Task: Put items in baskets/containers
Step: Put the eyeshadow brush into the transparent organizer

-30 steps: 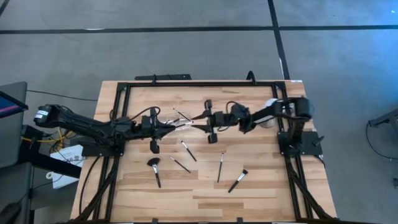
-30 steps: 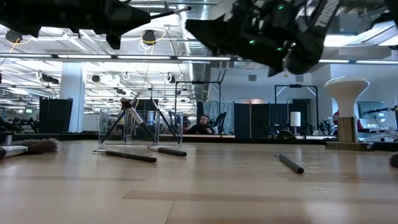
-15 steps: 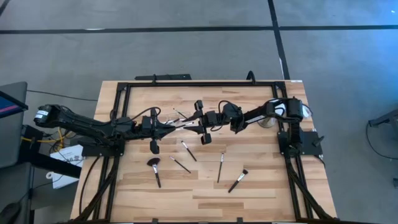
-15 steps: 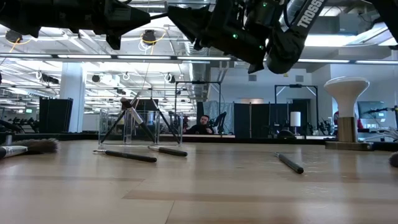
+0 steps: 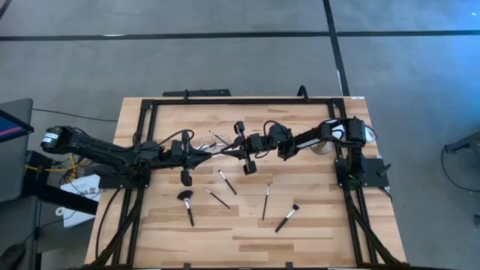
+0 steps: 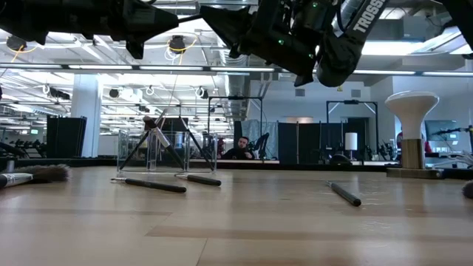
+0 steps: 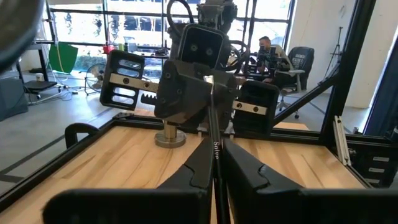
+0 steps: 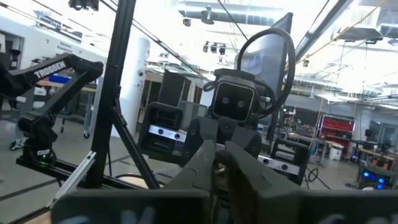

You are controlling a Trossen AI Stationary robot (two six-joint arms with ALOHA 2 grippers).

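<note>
A slim dark brush [image 5: 221, 149] hangs level in the air between my two grippers, over the middle of the table. My left gripper [image 5: 209, 150] comes from the table's left and is shut on its handle. My right gripper [image 5: 230, 150] comes from the right and is shut on its other end. The clear container [image 6: 126, 151] stands on the table below them, with brushes [image 6: 159, 137] leaning inside it. Several more brushes lie flat on the wood, among them a fluffy-headed one [image 5: 186, 204] and slim ones [image 5: 226, 182] [image 5: 266, 201] [image 5: 286, 217]. My left gripper pinches the brush's dark lettered handle [image 7: 216, 152] between its two fingers. The fingers lie level, along the brush, pointing toward the table's right. The brush sticks out forward, clear of the table. My right gripper is closed on the brush's far part by the silver ferrule [image 7: 211, 90], coming level from the table's right. Its own fingers [image 8: 205, 165] hide most of the contact.
A white ball on a stand [image 6: 412, 129] stands at the right, by the right arm's base. A black frame [image 5: 225, 100] runs round the table's far and side edges. Bare wood [image 5: 247, 240] lies near the front edge. People sit in the room beyond.
My right gripper has gone toward the table's left and a little up, reaching the brush's free end in front of my left gripper. The brush has stayed level in the air.
</note>
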